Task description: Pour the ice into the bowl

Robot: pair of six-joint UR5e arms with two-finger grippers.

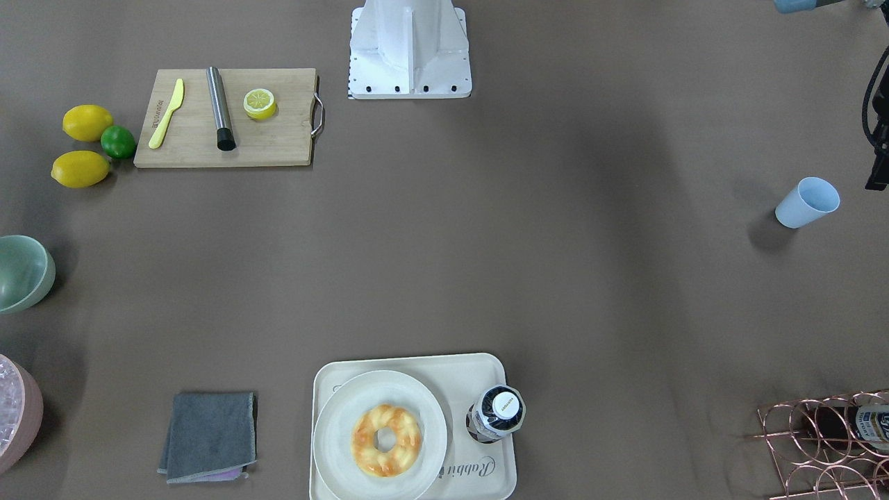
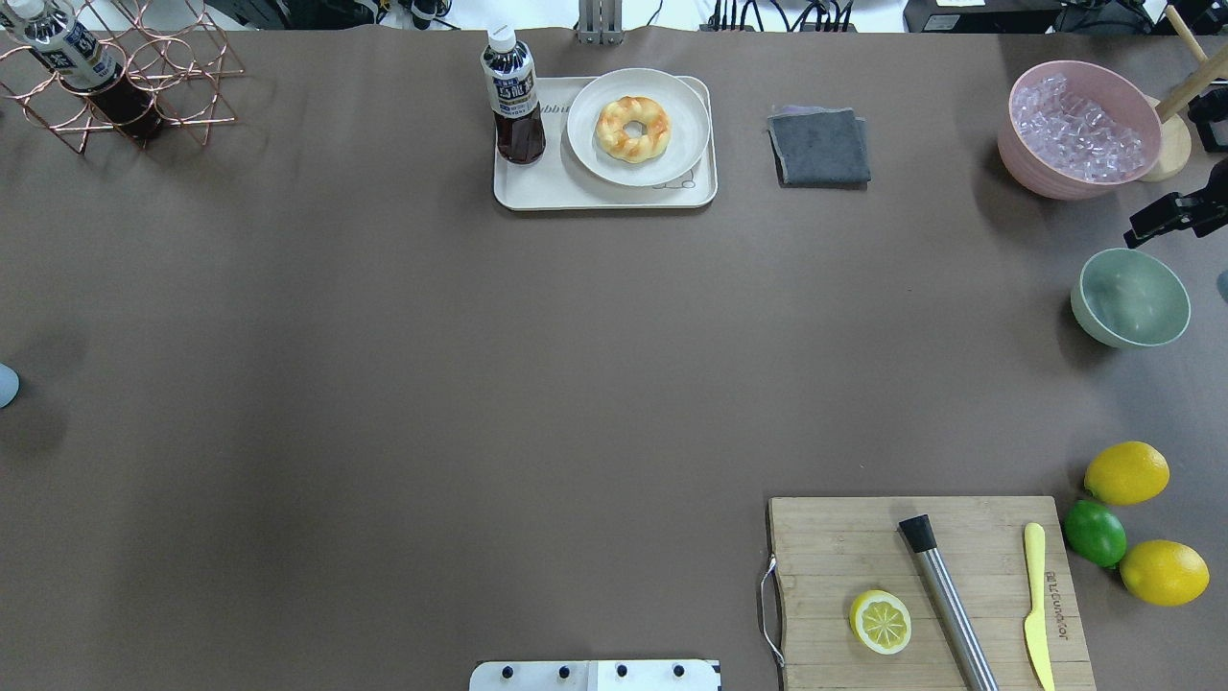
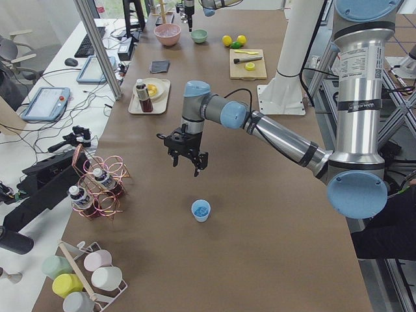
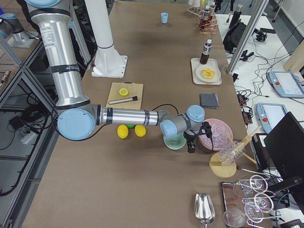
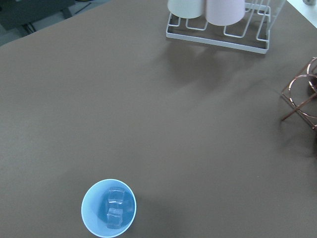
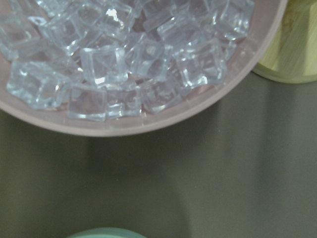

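Note:
The ice (image 5: 115, 210), a few small clear cubes, lies in a light blue cup (image 5: 108, 208) that stands upright alone on the brown table (image 3: 260, 214). My left gripper (image 3: 186, 166) hangs above the table a little short of the cup (image 3: 201, 210), touching nothing; it is open. The mint-green bowl (image 2: 1132, 297) sits near the table's other end, with nothing visible inside it. Only part of my right gripper (image 2: 1166, 219) shows, hovering between this bowl and a pink bowl (image 2: 1079, 130); its jaws are open.
The pink bowl holds a heap of ice. A wooden stand (image 2: 1172, 144) is beside it. A cutting board (image 2: 926, 590) carries a half lemon, knife and metal rod, with lemons (image 2: 1127, 472) and a lime nearby. A tray (image 2: 537, 187) holds a doughnut plate and a bottle. A grey cloth (image 2: 818, 144) and a copper rack (image 2: 115, 86) lie further off.

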